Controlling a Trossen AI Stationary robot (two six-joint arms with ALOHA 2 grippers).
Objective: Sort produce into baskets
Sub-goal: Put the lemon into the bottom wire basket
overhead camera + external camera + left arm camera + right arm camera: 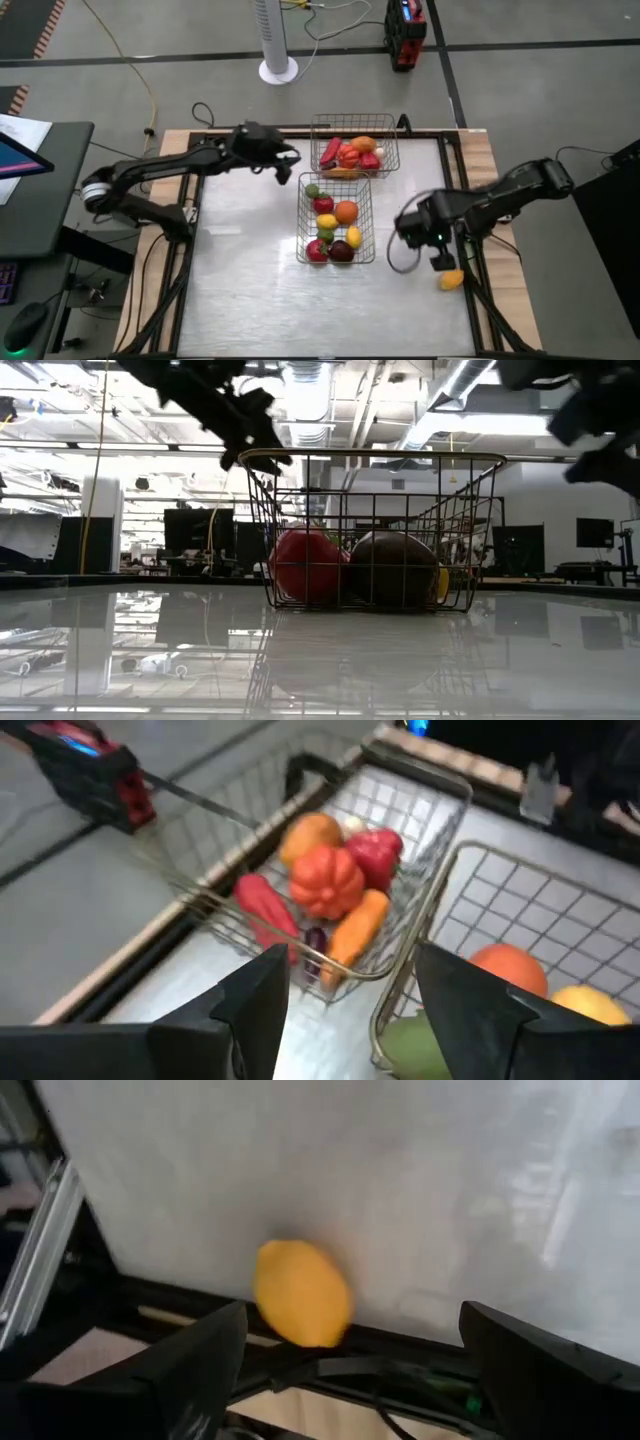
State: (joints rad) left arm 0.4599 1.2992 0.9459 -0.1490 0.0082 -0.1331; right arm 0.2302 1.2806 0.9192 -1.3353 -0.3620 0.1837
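Two wire-mesh baskets stand mid-table. The far basket (355, 146) holds red peppers, an orange pumpkin and a carrot (352, 932). The near basket (336, 219) holds green, red, orange, yellow and dark purple pieces, and it also shows in the low view (370, 530). A yellow-orange fruit (452, 280) lies at the table's right edge by the black frame rail (300, 1293). My right gripper (443, 262) hangs open just above it and toward the table's middle, touching nothing (370, 1370). My left gripper (283, 165) is open and empty above the table, left of the far basket (350, 1020).
A black frame rail (470, 290) and a wooden border (500, 300) run along the table's right edge beside the fruit. Bare tabletop (250, 280) lies left of and in front of the baskets. A white fan base (278, 70) and a red-black device (405, 35) stand on the floor beyond.
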